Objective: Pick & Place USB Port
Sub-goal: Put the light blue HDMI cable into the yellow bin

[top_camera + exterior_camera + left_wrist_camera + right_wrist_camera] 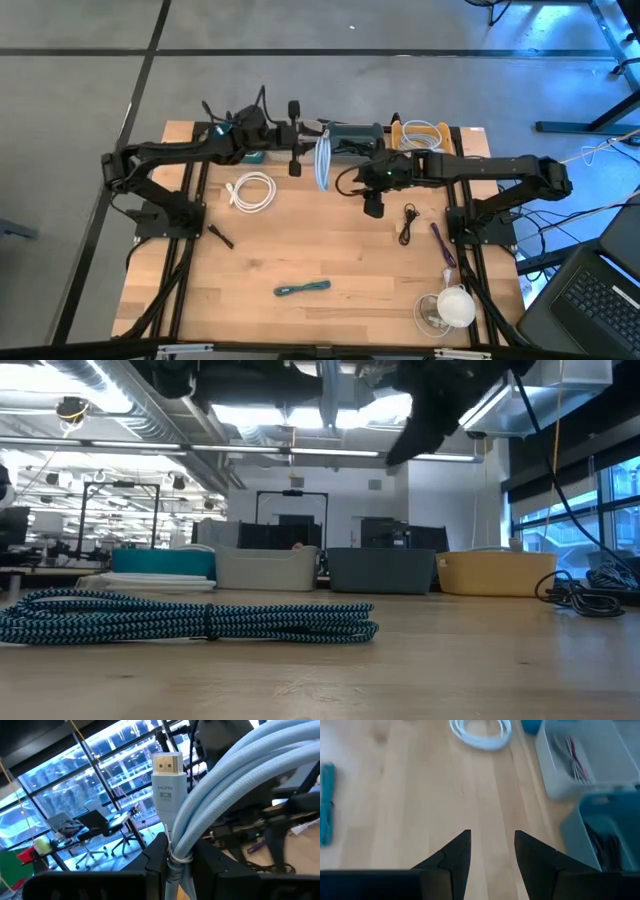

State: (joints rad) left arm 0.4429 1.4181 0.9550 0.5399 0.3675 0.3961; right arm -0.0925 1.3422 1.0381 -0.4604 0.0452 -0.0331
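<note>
The right gripper [492, 852] hangs with its jaws apart over bare wooden bench [420, 795]. A white coiled cable [481, 732] lies at 12 o'clock, a grey bin [585, 757] at 2, a teal bin [605, 830] at 3, a teal cable [326, 802] at 9.

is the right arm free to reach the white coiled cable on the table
Probably yes: the right end effector is open and empty, with bare table between it and the white coiled cable.

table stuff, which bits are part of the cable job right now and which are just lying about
In the job:
- pale blue cable, clamped in the left hand
- bins

Lying about:
- white cable
- teal cable
- black cable
- right hand, open, empty
</note>
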